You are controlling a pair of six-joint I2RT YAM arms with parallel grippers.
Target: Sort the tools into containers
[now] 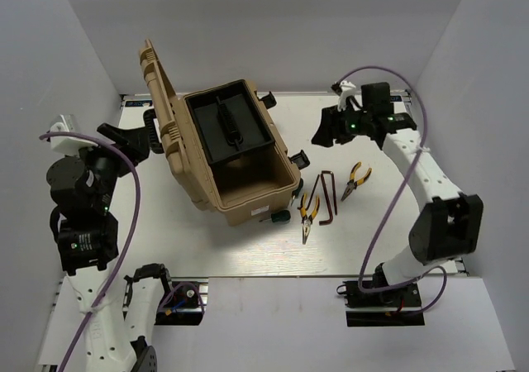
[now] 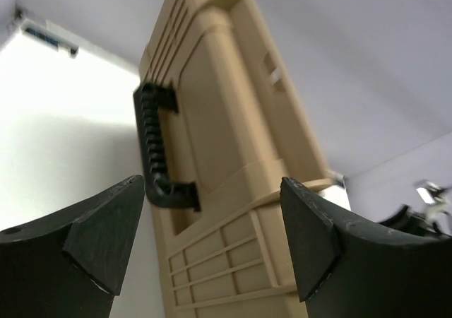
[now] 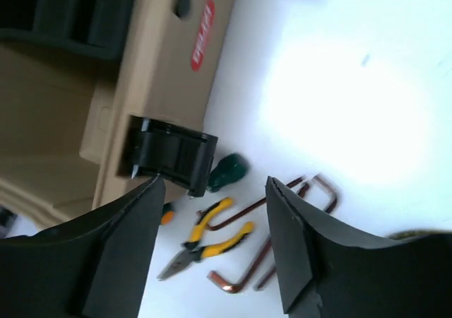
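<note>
Two robot arms rise from bases at the near edge of the counter. The left arm (image 1: 81, 223) stands upright, folds at its elbow and reaches inward toward the centre. The left gripper (image 1: 142, 139) is held roughly level, its two dark fingers (image 2: 106, 233) spread wide apart. The right arm (image 1: 445, 223) bows outward at its elbow, then arches away and inward. The right gripper (image 1: 324, 131) tilts downward, and its fingers (image 3: 127, 247) are only partly open.

We see a matt tan plastic toolbox (image 1: 248, 194) with a matt black plastic tray (image 1: 227, 124), pliers (image 3: 219, 242) with glossy orange-yellow grips and dull grey metal tips, and hex keys (image 3: 227, 284) of shiny coppery-red metal.
</note>
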